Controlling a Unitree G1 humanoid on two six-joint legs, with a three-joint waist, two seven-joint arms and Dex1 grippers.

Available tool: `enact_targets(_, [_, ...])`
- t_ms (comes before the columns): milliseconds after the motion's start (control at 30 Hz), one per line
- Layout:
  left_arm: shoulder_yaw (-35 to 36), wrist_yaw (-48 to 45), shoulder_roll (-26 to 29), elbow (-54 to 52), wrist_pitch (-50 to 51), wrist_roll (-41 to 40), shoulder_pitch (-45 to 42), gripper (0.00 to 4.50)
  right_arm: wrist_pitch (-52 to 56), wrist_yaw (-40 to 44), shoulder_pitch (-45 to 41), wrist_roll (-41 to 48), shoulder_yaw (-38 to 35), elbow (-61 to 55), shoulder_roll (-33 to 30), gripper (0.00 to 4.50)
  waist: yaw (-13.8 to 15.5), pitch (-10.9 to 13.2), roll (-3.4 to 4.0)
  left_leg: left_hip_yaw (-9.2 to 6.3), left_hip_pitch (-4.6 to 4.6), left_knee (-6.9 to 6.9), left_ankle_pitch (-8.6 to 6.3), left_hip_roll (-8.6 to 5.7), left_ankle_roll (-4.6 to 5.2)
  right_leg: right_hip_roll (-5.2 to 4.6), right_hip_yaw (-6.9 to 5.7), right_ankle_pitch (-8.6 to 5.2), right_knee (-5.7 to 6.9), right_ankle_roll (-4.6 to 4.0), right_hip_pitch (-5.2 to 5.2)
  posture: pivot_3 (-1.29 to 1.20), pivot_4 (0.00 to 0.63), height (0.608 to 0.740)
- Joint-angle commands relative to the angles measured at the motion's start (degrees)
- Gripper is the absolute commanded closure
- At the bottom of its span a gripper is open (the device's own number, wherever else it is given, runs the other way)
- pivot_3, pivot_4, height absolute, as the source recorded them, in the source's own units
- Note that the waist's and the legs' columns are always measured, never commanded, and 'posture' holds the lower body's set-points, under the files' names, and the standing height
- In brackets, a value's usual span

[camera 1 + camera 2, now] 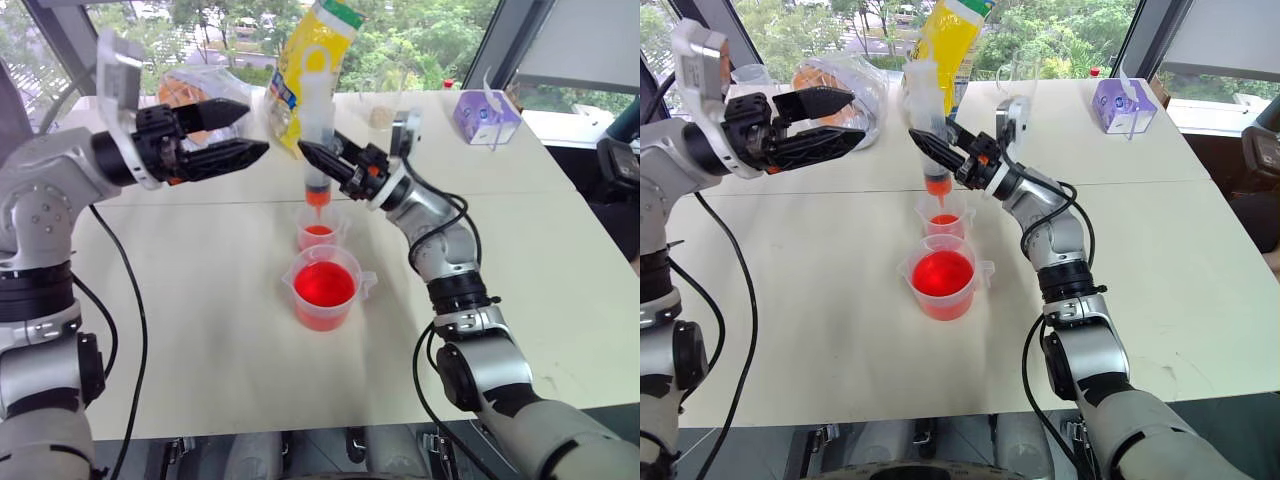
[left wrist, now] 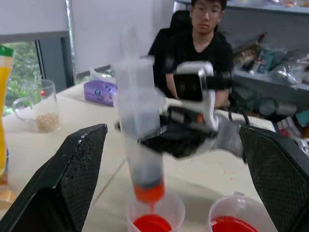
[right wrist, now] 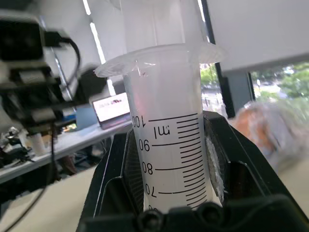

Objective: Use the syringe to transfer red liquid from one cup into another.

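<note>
Two clear cups of red liquid (image 1: pixel 324 284) sit mid-table in the left eye view: the wider spouted beaker (image 1: pixel 325 288) nearer the robot, the small narrow cup (image 1: pixel 319 232) just behind it. The right gripper (image 1: pixel 320 160) is pinched on the barrel of the syringe (image 1: pixel 316 150), which stands upright with its orange nozzle just above the narrow cup's rim. My worry is a miss: that cup is small, so if the tip drifts off centre when the plunger goes down, the liquid would land on the white table (image 1: pixel 200 300) or back in the beaker. A knock from the nozzle could also tip the light cup. The left gripper (image 1: pixel 245 128) hangs beside the syringe's upper end, jaws spread wide, holding nothing.

The right eye view gives the same line-up, with a yellow bag (image 1: pixel 945 40) standing behind the syringe.

From the left wrist, the spread black fingers (image 2: pixel 63 179) frame the syringe; its lower barrel looks dark, with orange at the base above the narrow cup's red surface. A seated person (image 2: pixel 203 43) is at the far side of the table.

From the right wrist, the printed barrel is clamped between the black pads (image 3: pixel 116 174), with the flange above them
</note>
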Motion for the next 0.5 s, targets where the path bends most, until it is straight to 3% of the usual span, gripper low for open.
enact_targets(33, [-0.93,2.52,-2.42,2.37,-4.08,2.68,-5.64,0.04,-2.94,1.1,-0.68,-0.73,-0.67,-0.6,0.71,3.14,0.12,0.0,0.0,-0.02,-0.01,0.0,0.01,0.0,-0.01,0.0,-0.01,0.0,0.0,0.0,0.0,0.0,0.15,0.74])
enact_targets(500, [-6.07,2.35,-12.02,16.61,-11.69,10.93,-16.62,0.04,-4.27,1.41,-0.15,-2.56,-0.68,-0.1,1.34,3.14,-0.15,0.0,0.0,0.05,0.01,0.0,0.09,-0.04,-0.16,0.03,-0.01,0.0,0.01,0.01,-0.01,0.0,0.15,0.74])
